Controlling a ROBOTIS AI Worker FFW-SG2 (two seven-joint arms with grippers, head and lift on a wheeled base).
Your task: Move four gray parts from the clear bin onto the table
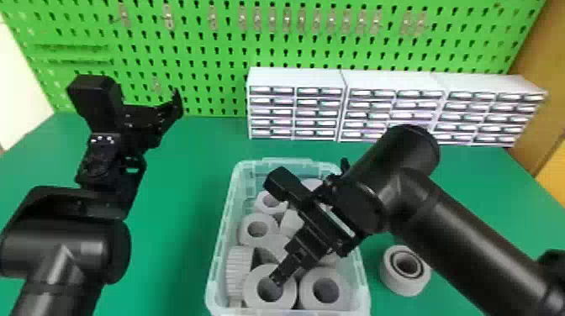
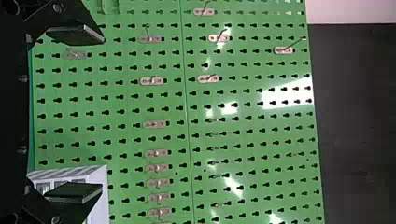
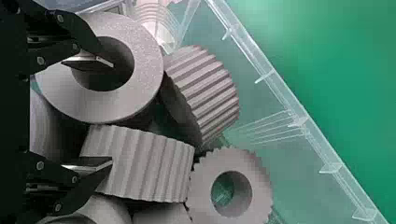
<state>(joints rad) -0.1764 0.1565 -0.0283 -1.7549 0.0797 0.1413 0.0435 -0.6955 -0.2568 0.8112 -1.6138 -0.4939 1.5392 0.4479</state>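
Right end effector (image 1: pixel 310 244) low in the clear bin (image 1: pixel 294 161), wide open, gripping nothing: one finger over the bore of a smooth gray part (image 3: pixel 144 93), the other at a ribbed one (image 3: pixel 152 170). One gray part (image 1: pixel 395 286) sits between bin and right edge of table (image 1: pixel 176 252). My left end effector (image 1: pixel 168 115): raised, open, empty.

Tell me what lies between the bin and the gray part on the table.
Only bare table: the head view shows a narrow strip between bin and part.
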